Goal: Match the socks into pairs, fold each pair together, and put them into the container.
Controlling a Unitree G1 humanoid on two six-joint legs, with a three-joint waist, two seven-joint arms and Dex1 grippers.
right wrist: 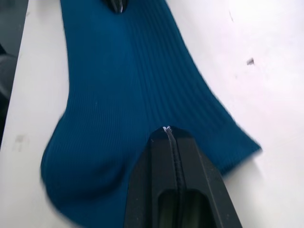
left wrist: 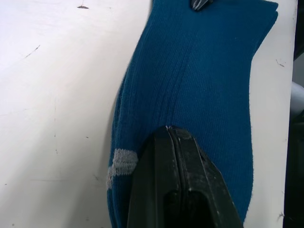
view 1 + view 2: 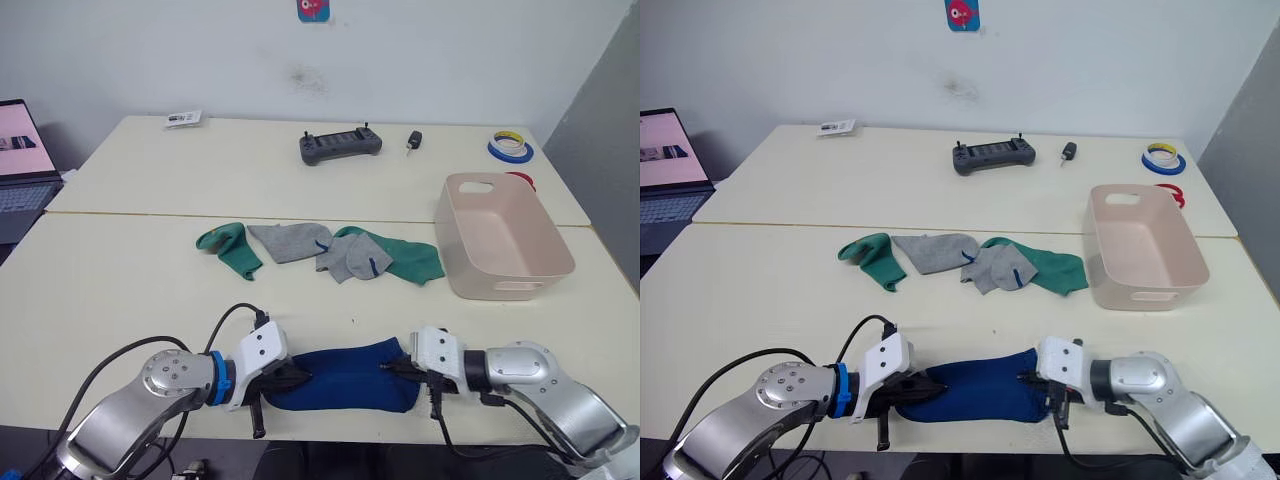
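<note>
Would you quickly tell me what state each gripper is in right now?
Left gripper: shut, pinching one end of the blue socks.
Right gripper: shut, pinching the other end of the blue socks.

Bright even light, soft shadows; wrist views glary (table (image 2: 57, 95) washed out).

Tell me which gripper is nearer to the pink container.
Right. The right gripper is on one end of the blue socks, on the side of the container. The left gripper is on the socks' other end, farther from it.
</note>
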